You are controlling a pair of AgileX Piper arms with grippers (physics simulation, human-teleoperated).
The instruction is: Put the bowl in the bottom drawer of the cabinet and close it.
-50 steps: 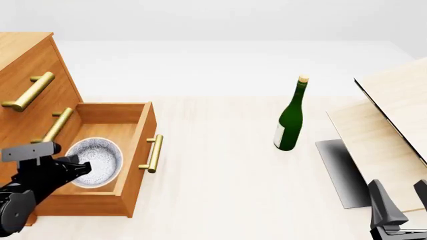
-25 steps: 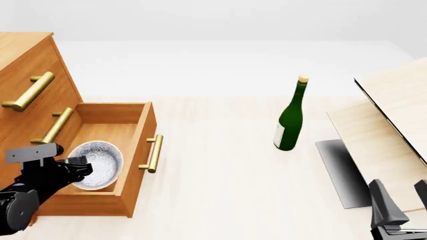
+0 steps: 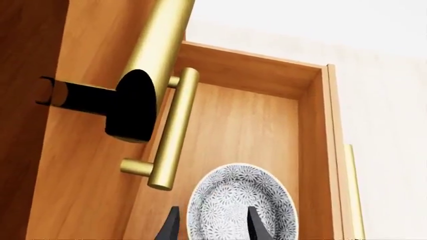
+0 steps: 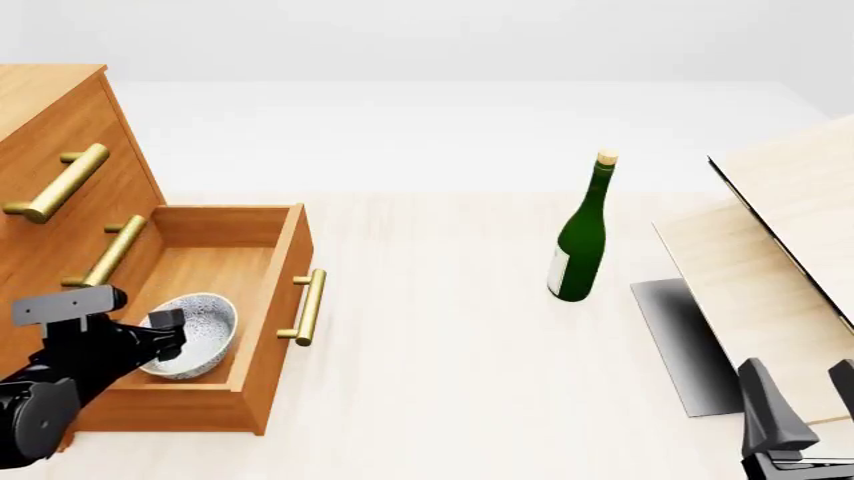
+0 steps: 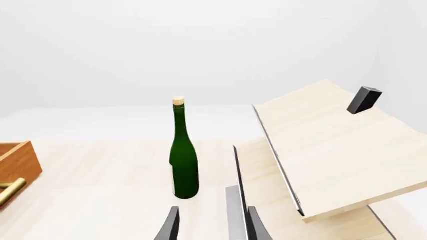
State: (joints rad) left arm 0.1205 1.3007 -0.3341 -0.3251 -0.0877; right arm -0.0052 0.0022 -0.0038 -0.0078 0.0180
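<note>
The white speckled bowl (image 4: 198, 333) lies tilted inside the pulled-out bottom drawer (image 4: 278, 285) of the orange-brown cabinet (image 4: 54, 160). My left gripper (image 4: 159, 336) hovers at the bowl's near-left rim, inside the drawer. In the left wrist view the bowl (image 3: 243, 200) sits on the drawer floor just beyond the left gripper (image 3: 212, 228), whose fingers stand apart and open. My right gripper (image 4: 805, 402) rests open at the front right, far from the cabinet. It is empty in its own wrist view (image 5: 212, 227).
A green bottle (image 4: 581, 240) stands mid-table. Pale wood boards (image 4: 787, 230) lean at the right over a grey plate (image 4: 681, 345). The middle drawer's brass handle (image 3: 170, 130) hangs just above the left gripper. The bottom drawer's handle (image 4: 307, 308) faces the table's middle.
The bowl has dropped lower into the drawer and now tilts on its floor, let go by the left gripper. The right arm has not moved.
</note>
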